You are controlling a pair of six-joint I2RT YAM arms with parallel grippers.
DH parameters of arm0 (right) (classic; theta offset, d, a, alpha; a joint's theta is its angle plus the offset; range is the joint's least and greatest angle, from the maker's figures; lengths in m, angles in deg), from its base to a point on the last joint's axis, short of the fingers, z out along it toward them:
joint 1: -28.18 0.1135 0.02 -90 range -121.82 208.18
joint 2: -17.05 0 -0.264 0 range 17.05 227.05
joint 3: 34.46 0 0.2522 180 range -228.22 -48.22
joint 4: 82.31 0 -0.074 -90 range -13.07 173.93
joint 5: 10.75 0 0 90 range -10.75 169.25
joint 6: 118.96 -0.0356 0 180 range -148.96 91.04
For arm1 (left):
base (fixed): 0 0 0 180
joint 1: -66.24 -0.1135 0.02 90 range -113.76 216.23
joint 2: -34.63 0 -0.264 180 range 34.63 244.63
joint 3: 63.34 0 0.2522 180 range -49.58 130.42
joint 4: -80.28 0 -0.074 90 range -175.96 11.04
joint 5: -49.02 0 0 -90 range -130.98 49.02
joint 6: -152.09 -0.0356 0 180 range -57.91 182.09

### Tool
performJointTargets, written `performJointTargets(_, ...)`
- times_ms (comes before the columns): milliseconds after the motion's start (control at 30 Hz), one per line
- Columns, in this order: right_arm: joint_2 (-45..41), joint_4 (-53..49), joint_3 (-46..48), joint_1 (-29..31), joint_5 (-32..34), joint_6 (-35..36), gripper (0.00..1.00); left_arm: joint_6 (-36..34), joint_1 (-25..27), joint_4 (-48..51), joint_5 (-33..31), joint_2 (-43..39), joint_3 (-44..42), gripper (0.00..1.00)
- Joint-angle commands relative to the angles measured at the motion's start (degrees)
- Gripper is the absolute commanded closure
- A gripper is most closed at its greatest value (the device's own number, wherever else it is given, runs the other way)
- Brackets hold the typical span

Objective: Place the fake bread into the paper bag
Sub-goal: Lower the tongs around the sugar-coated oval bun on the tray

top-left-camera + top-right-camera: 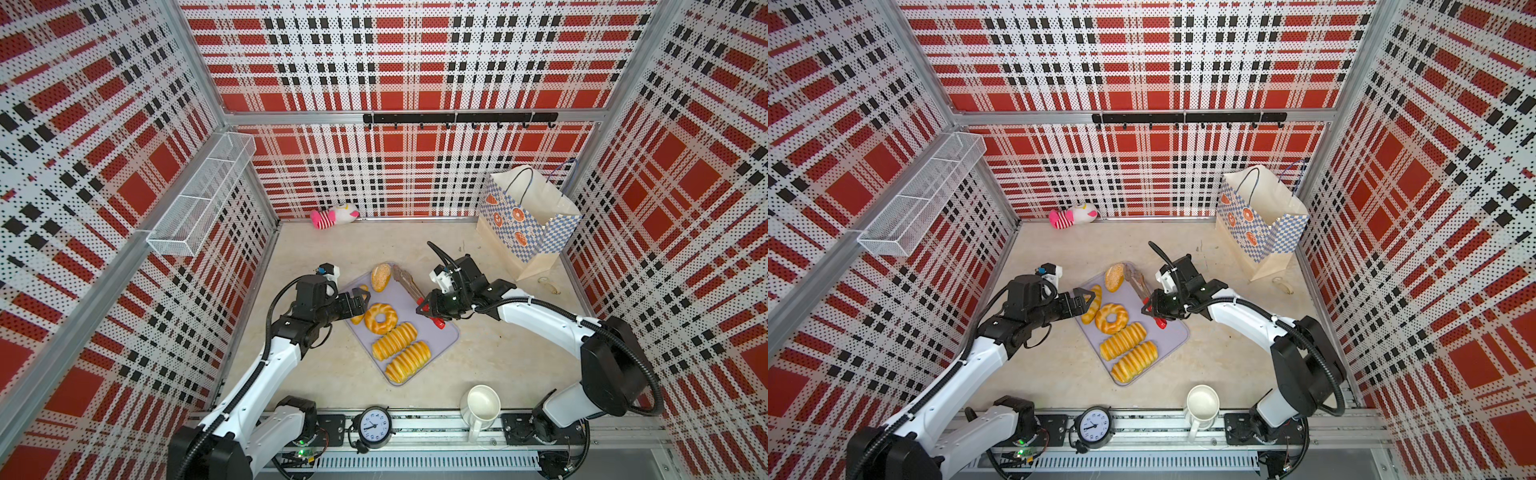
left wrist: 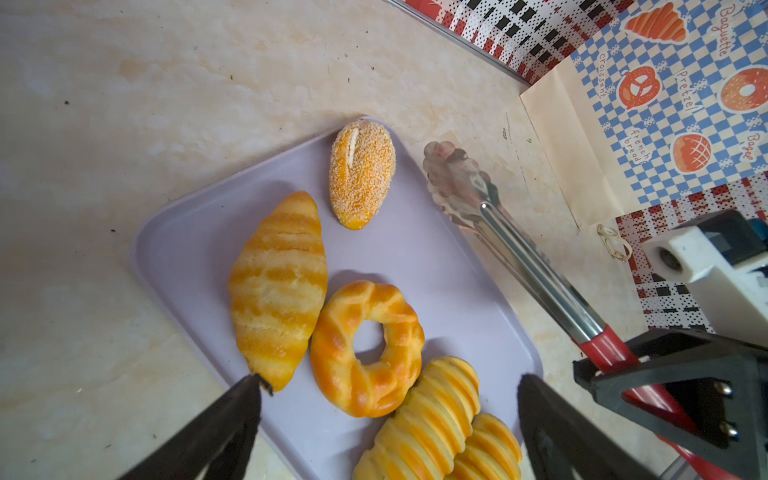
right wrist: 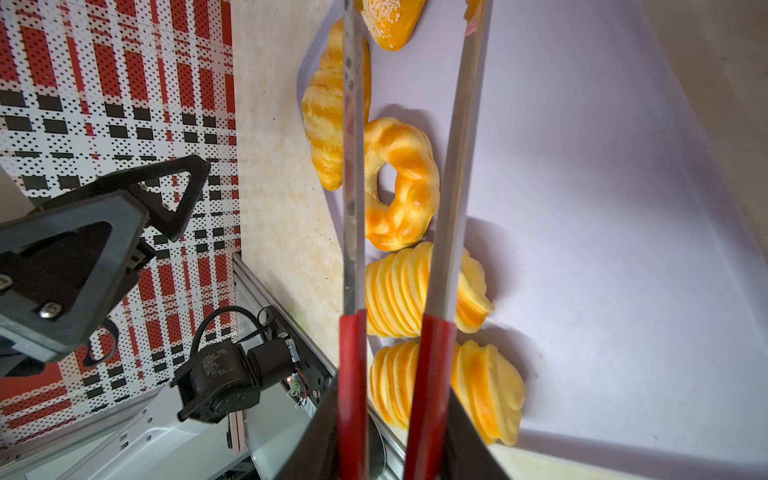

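Red-sleeved tongs (image 3: 449, 232) closest to the lens, clamped by the handles in the right hand (image 1: 428, 309); steel arms parted, nothing between them, tips over the tray (image 2: 436, 257), near the seeded bun (image 2: 361, 174). Left hand (image 1: 362, 302) spread wide and empty, poised at the tray's edge over the croissant (image 2: 278, 286). Also on the tray: ring doughnut (image 2: 368, 349) touching the croissant, two ridged loaves (image 1: 395, 340) side by side. Paper bag (image 1: 525, 216) upright and open-mouthed in the far right corner of the surface (image 1: 353, 245), well apart from the tray; contents hidden. By the look of it, well short of finished: five pieces to move, none gripped yet.
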Motion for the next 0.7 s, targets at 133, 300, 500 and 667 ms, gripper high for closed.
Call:
performJointTargets(133, 3.1, 5.3, -2.7, 1.2, -1.6, -2.4, 0.69, -0.1, 0.5, 0.4, -1.3, -0.2, -0.2, 0.02)
performJointTargets(300, 4.6, 6.3, -3.6, 1.8, -1.9, -2.7, 0.68, -0.1, 0.4, 0.4, -1.2, 0.1, -0.2, 0.02)
performJointTargets(500, 5.7, 6.8, -4.0, 2.0, -1.4, -3.5, 0.66, 0.1, 0.5, 0.6, -1.9, 0.1, -0.2, 0.02)
performJointTargets(667, 7.0, 8.4, -4.1, 2.0, -1.8, -4.5, 0.65, 0.1, 0.5, 0.9, -2.3, 0.8, 0.0, 0.02)
